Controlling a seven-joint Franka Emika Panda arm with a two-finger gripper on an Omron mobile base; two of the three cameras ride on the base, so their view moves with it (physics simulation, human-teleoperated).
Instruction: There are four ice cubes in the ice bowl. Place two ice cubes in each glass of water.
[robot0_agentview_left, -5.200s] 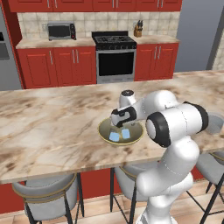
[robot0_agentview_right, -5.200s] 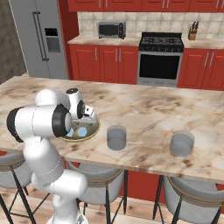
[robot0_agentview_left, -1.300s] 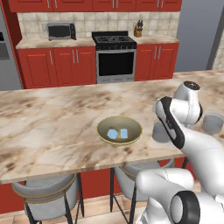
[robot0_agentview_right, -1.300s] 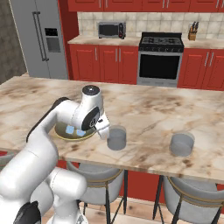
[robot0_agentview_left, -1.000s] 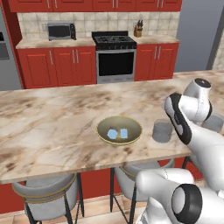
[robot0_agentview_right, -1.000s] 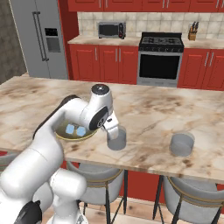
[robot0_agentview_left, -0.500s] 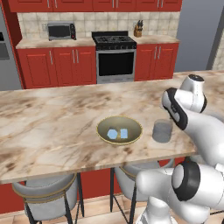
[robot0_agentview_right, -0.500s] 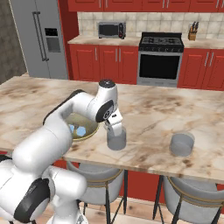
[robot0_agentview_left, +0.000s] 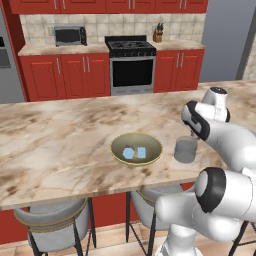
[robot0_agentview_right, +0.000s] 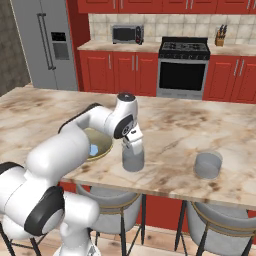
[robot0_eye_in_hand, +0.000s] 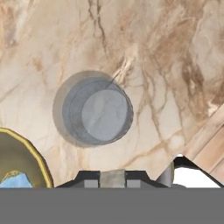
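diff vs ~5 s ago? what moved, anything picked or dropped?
The end effector left the ice bowl and swung over to the nearer glass; it now hangs just above that glass. Something pale sits between its fingers in the hand view, probably an ice cube, but that is unclear. The bowl, both glasses, including the far glass, and the two cubes showing in the bowl stayed put.

No text, label, brand or number can be read anywhere (the microwave (robot0_agentview_left: 69, 35) front is too blurred).
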